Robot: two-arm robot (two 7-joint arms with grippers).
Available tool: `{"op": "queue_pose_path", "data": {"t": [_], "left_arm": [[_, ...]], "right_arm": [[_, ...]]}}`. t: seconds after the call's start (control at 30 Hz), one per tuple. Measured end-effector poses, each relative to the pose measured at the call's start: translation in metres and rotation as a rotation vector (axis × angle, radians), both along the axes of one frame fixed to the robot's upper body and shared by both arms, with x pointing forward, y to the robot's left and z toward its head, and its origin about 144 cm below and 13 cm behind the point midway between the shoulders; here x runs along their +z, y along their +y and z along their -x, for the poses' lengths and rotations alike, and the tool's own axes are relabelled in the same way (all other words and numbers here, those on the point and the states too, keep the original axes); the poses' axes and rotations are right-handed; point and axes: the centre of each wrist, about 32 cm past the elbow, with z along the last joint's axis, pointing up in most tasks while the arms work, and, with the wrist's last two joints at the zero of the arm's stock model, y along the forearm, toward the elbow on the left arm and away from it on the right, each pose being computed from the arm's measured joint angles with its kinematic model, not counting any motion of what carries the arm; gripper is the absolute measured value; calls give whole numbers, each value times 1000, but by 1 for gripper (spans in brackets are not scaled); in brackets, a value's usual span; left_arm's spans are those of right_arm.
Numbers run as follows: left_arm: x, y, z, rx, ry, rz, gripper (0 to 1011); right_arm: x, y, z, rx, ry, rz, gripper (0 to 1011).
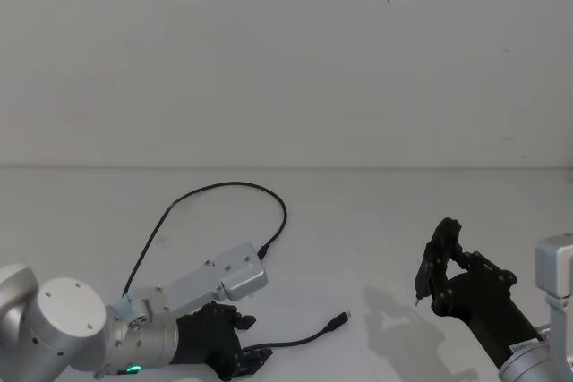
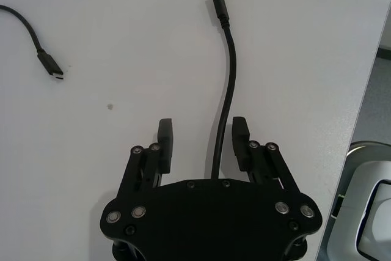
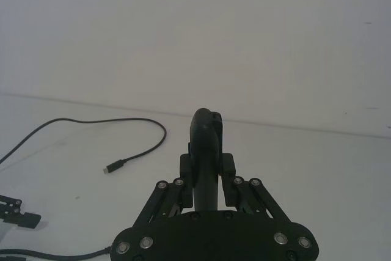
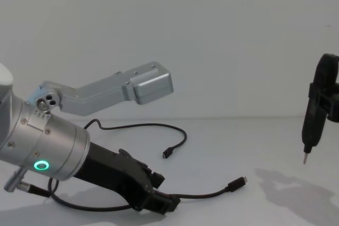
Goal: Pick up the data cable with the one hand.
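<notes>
The left gripper (image 2: 203,136) — a blocky matte-black two-finger tool on a thick silver cylinder with a green ring light — is low over the white table (image 1: 376,239), at the robot's left side. Its fingers (image 2: 165,139) are spread apart, and the long thin black data cable (image 2: 229,77) runs between them, closer to one finger; if it touches, I cannot tell. The cable lies on the table in a wide loop, with one small metal-tipped plug (image 2: 218,1) ahead of the gripper. The right gripper (image 3: 206,166) is raised at the right side — pressed together on a slim dark pen-like tool (image 4: 312,115), whose thin metal tip points down
</notes>
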Motion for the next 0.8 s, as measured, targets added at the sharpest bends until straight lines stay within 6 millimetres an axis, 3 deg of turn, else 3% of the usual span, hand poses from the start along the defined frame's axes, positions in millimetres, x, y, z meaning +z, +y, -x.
{"op": "queue_pose_path", "data": {"t": [0.33,0.8], "left_arm": [[0,0,0,1,1,-2,456],[-1,0,0,3,3,-5,243]], "right_arm": [[0,0,0,0,0,0,269],[0,0,0,0,0,0,269]]}}
